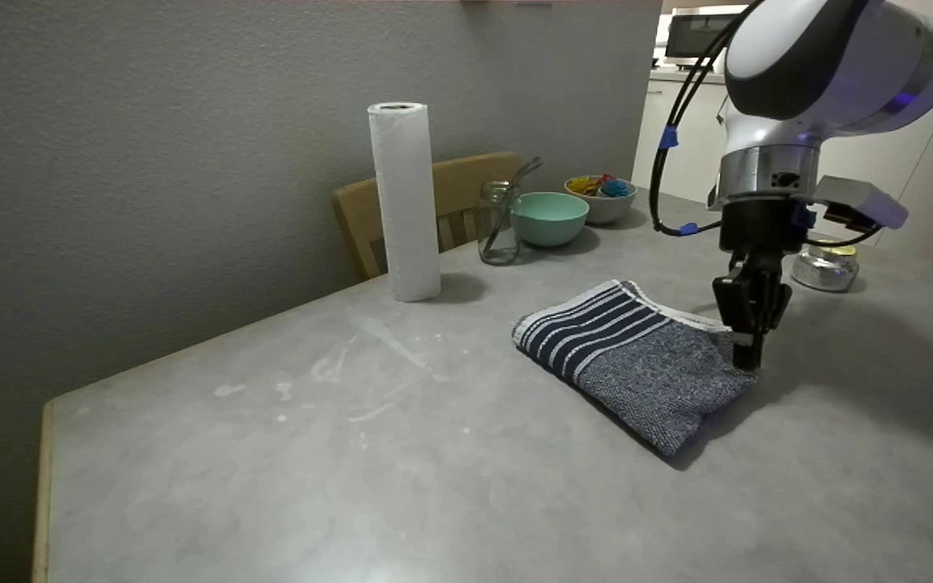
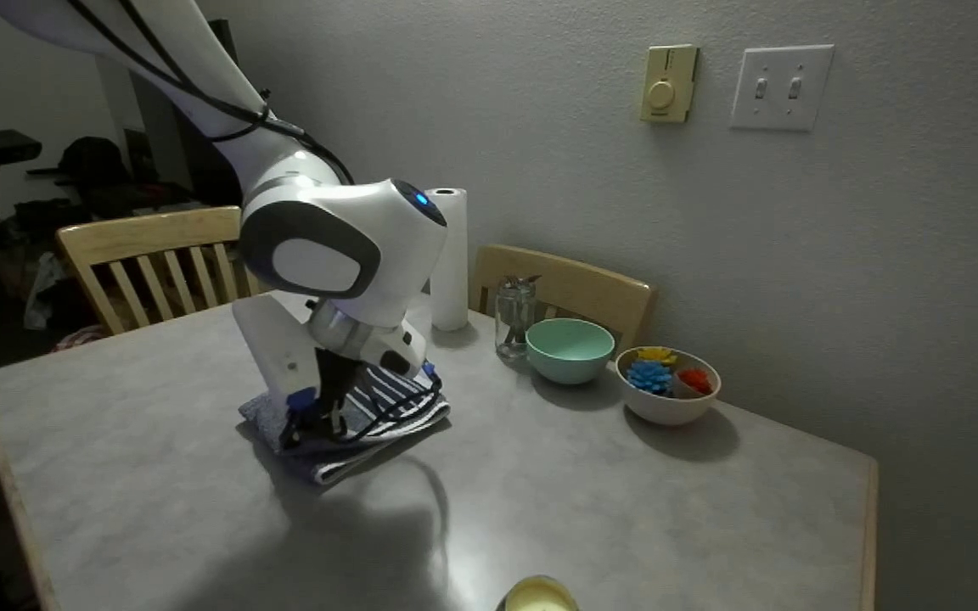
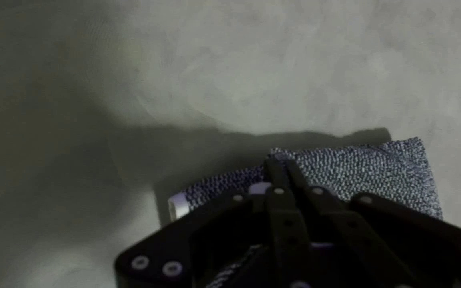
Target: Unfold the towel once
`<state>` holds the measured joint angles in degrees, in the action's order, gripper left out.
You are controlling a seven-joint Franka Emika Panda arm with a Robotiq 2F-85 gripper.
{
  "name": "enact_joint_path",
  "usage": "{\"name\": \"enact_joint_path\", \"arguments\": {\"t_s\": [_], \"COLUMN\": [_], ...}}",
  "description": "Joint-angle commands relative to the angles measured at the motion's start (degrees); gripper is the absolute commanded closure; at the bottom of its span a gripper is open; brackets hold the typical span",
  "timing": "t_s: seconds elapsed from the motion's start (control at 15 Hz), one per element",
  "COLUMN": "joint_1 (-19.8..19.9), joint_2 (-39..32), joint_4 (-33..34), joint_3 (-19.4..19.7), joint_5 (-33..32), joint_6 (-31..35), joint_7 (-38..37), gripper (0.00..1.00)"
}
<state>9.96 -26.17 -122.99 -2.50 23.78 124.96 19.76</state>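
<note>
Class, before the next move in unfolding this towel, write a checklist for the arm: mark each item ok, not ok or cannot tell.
1. Gripper closed on the towel edge: ok; jaws nearly together, cloth bunched at their tips.
2. Towel folded, ready to open: ok; stacked layers show along its edge in an exterior view.
3. Only the top layer pinched: cannot tell; the gripper hides the cloth between its jaws.
4. Whole towel visible in the wrist view: not ok; the gripper covers much of it.
5. Paper towel roll upright and apart from the towel: ok in an exterior view.
</note>
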Motion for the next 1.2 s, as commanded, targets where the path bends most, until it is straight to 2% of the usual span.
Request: {"name": "enact_joint_path", "arguments": {"t_s": [0.0,0.27,0.6,0.73,0.87,1.13], "joint_1": [-1.4,-6.4,-13.7,-16.0,-16.8,-15.9], "joint_2": [1.9,5.0,7.9,8.8,9.8,12.7], "joint_4": [-1.5,-3.2,-2.8,-2.7,-3.1,-5.0], "joint_3": [1.5,3.5,3.5,3.0,1.5,-2.9], "joint_5": [-3.6,-16.8,-34.4,-40.4,-41.7,-36.0], "joint_6": [1.5,4.1,1.9,2.2,3.7,13.5], "joint_7": [-3.2,-10.8,-20.6,-22.3,-21.2,-13.5], "gripper": [0.99,0.99,0.99,0.99,0.99,0.99]}}
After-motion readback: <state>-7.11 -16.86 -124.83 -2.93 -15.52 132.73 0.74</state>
